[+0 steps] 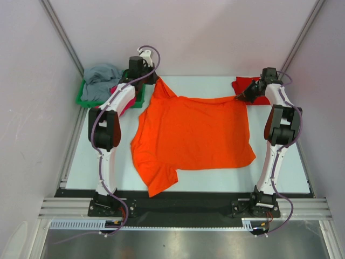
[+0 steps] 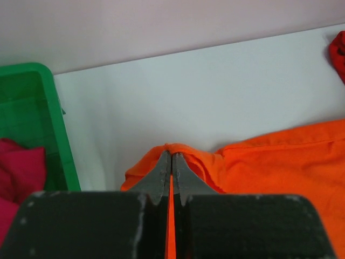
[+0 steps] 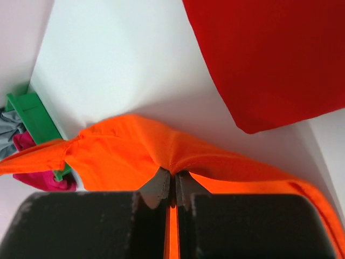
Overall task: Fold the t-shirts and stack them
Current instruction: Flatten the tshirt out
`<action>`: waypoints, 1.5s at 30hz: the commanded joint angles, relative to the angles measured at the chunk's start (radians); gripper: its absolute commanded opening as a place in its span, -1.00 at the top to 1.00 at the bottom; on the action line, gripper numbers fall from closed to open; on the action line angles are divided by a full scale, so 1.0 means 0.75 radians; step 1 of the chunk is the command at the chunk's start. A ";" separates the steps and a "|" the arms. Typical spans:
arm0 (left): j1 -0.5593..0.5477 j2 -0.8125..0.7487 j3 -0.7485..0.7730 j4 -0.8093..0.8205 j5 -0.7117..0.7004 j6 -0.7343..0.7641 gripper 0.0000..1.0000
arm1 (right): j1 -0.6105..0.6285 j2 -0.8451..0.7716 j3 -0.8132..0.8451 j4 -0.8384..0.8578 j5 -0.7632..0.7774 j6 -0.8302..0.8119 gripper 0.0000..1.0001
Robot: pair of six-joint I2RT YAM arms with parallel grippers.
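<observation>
One white table (image 1: 108, 162) carries everything. The orange shirt (image 1: 194, 135) is spread across its middle, one sleeve reaching toward the near edge, with both far corners drawn up off the surface. The red shirt (image 3: 280, 59) lies at the far right corner of the table, just beyond the orange cloth. At far left sits the green tray (image 1: 86, 100), holding the grey shirt (image 1: 102, 75) and the pink shirt (image 2: 19, 172). The left claw (image 2: 171, 156) is pinched tight on the orange shirt's far left corner, beside the tray. The right claw (image 3: 172, 172) is clamped on its far right corner, near the red shirt.
</observation>
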 commanded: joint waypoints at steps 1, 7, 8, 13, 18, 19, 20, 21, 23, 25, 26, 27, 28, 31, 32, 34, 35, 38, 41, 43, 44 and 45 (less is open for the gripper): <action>-0.012 -0.015 0.071 -0.020 -0.040 -0.022 0.99 | 0.002 0.020 0.090 -0.068 -0.089 -0.016 1.00; -0.024 -0.082 0.071 -0.146 -0.091 -0.041 0.99 | -0.002 -0.008 0.139 -0.184 -0.097 0.035 1.00; -0.030 -0.099 0.063 -0.165 -0.099 -0.037 0.99 | -0.004 -0.019 0.153 -0.249 -0.079 0.039 1.00; -0.065 -0.236 -0.099 -0.189 -0.097 -0.024 0.99 | -0.027 -0.054 0.194 -0.439 0.014 0.015 1.00; -0.100 -0.408 -0.313 -0.175 -0.144 -0.034 0.99 | -0.051 -0.023 0.231 -0.558 -0.029 -0.028 1.00; -0.102 -0.436 -0.340 -0.171 -0.153 -0.043 0.99 | -0.051 -0.015 0.239 -0.573 -0.031 -0.052 1.00; -0.104 -0.461 -0.369 -0.161 -0.159 -0.049 0.99 | -0.051 -0.013 0.247 -0.597 -0.033 -0.067 1.00; -0.106 -0.510 -0.422 -0.147 -0.161 -0.059 0.99 | -0.051 -0.009 0.261 -0.613 -0.027 -0.075 1.00; -0.108 -0.543 -0.473 -0.140 -0.161 -0.065 0.99 | -0.056 -0.002 0.262 -0.632 -0.031 -0.096 1.00; -0.110 -0.576 -0.492 -0.153 -0.167 -0.061 0.99 | -0.056 0.002 0.253 -0.644 -0.035 -0.112 1.00; -0.110 -0.582 -0.500 -0.161 -0.173 -0.057 0.99 | -0.056 0.002 0.249 -0.644 -0.035 -0.116 1.00; -0.110 -0.588 -0.500 -0.171 -0.181 -0.053 0.99 | -0.056 0.000 0.241 -0.642 -0.039 -0.118 1.00; -0.110 -0.594 -0.496 -0.187 -0.183 -0.049 0.99 | -0.056 -0.002 0.241 -0.638 -0.046 -0.120 1.00; -0.110 -0.651 -0.494 -0.187 -0.200 -0.045 0.99 | -0.056 -0.035 0.239 -0.616 -0.054 -0.118 1.00; -0.110 -0.670 -0.494 -0.183 -0.210 -0.051 0.99 | -0.056 -0.051 0.229 -0.606 -0.046 -0.110 1.00; -0.110 -0.749 -0.500 -0.175 -0.220 -0.061 1.00 | -0.058 -0.129 0.202 -0.557 -0.029 -0.102 1.00; -0.110 -0.782 -0.498 -0.175 -0.224 -0.067 0.99 | -0.062 -0.152 0.194 -0.556 -0.031 -0.098 1.00; -0.110 -0.931 -0.504 -0.183 -0.240 -0.084 0.99 | -0.052 -0.252 0.216 -0.630 -0.040 -0.094 1.00; -0.110 -1.115 -0.541 -0.169 -0.267 -0.102 1.00 | -0.023 -0.407 0.194 -0.730 0.032 -0.126 1.00; -0.108 -1.224 -0.571 -0.151 -0.281 -0.108 0.99 | 0.010 -0.568 0.117 -0.755 0.059 -0.120 1.00; -0.108 -1.273 -0.602 -0.142 -0.290 -0.116 0.99 | 0.020 -0.624 0.074 -0.749 0.057 -0.112 1.00; -0.108 -1.380 -0.614 -0.130 -0.294 -0.116 0.99 | 0.036 -0.697 0.003 -0.736 0.049 -0.106 1.00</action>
